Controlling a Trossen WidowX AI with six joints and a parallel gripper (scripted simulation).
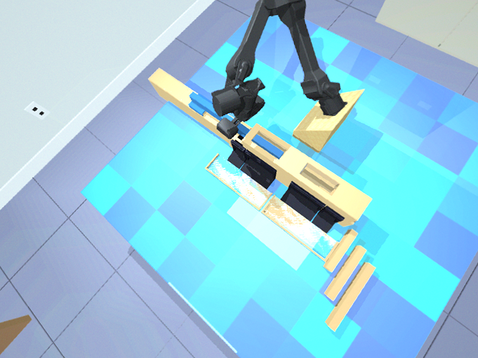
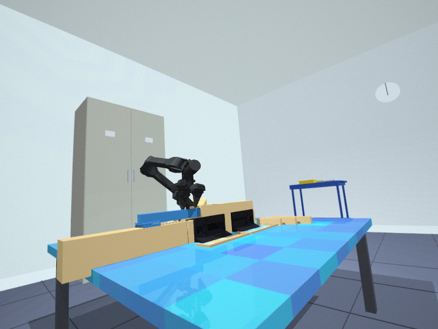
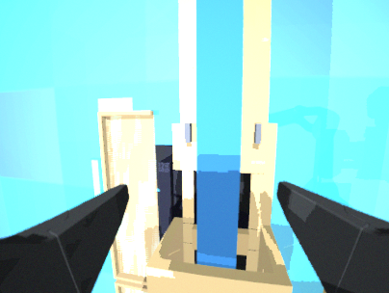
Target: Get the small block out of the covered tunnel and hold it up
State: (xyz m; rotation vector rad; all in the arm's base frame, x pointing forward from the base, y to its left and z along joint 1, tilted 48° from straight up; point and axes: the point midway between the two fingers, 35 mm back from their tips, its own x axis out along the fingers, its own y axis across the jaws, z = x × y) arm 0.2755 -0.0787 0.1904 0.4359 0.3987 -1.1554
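Observation:
The wooden covered tunnel (image 1: 294, 161) (image 2: 228, 208) (image 3: 217, 278) has two roof openings. A blue bar (image 1: 201, 103) (image 2: 166, 215) (image 3: 217, 212), seemingly the cage's handle, sticks out of its far-left end along a wooden rail (image 1: 170, 89) (image 2: 116, 244). My gripper (image 1: 241, 130) (image 2: 190, 207) (image 3: 203, 190) is open and empty. It points down near the tunnel's handle end, its fingers on either side of the blue bar in the wrist view; their exact height over the bar is unclear. The small block is not visible.
Black panels (image 1: 254, 169) (image 2: 209, 224) cover the tunnel's front, with shallow wood-rimmed trays before them. Three loose wooden rods (image 1: 340, 250) (image 1: 345, 273) (image 1: 350, 297) lie beyond the tunnel's other end. A wooden wedge (image 1: 349, 106) is under my arm's base.

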